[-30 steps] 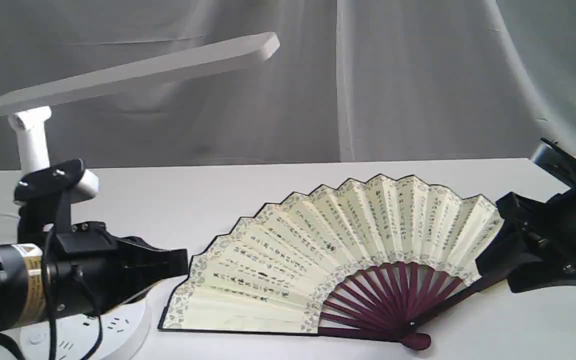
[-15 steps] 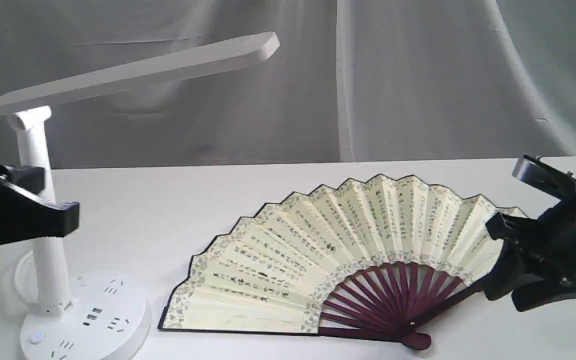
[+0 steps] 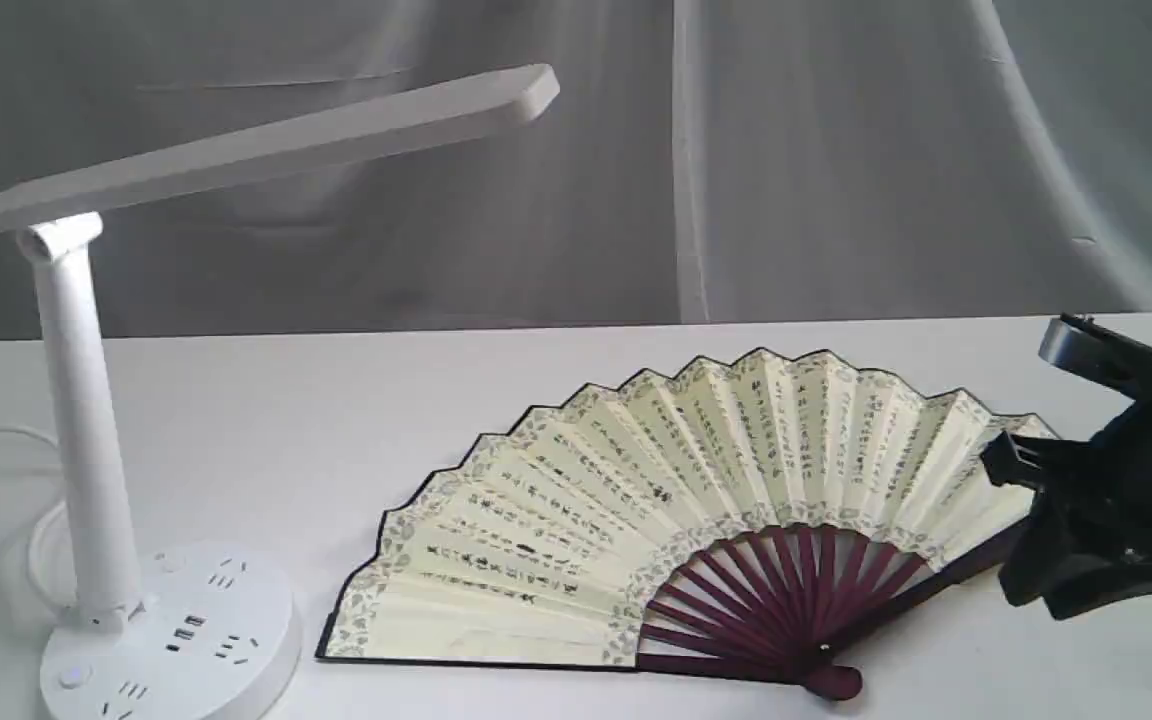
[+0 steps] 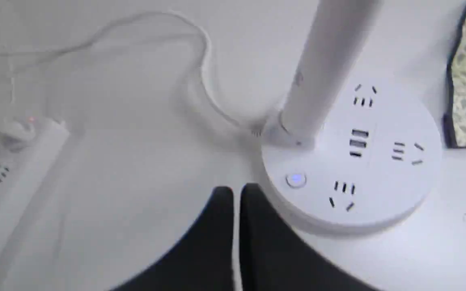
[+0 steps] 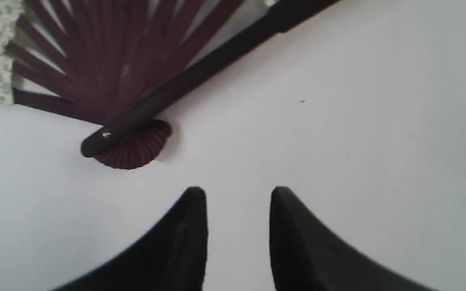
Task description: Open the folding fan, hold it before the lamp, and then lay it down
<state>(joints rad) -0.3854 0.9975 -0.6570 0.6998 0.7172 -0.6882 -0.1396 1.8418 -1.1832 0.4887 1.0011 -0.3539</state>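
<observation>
The folding fan (image 3: 676,510) lies spread open and flat on the white table, cream pleats toward the back, maroon ribs meeting at the pivot (image 5: 128,141) near the front. The lamp (image 3: 86,430) stands at the left, its bar head reaching over the table and its round base (image 4: 358,161) showing sockets and a lit button. My right gripper (image 5: 237,194) is open with nothing between its fingers, off the fan's right guard. It shows as a black mass in the exterior view (image 3: 1066,520). My left gripper (image 4: 236,193) is shut and empty beside the lamp base.
A white power strip (image 4: 6,178) lies on the table to the left of the lamp base, with the lamp's white cord (image 4: 156,28) curving to it. Grey drapes hang behind the table. The table top runs on in front of the fan's pivot.
My left arm has drawn back to the left, almost out of the exterior view, uncovering the lamp. My right gripper has pulled away to the right off the fan and narrowed its jaws.
</observation>
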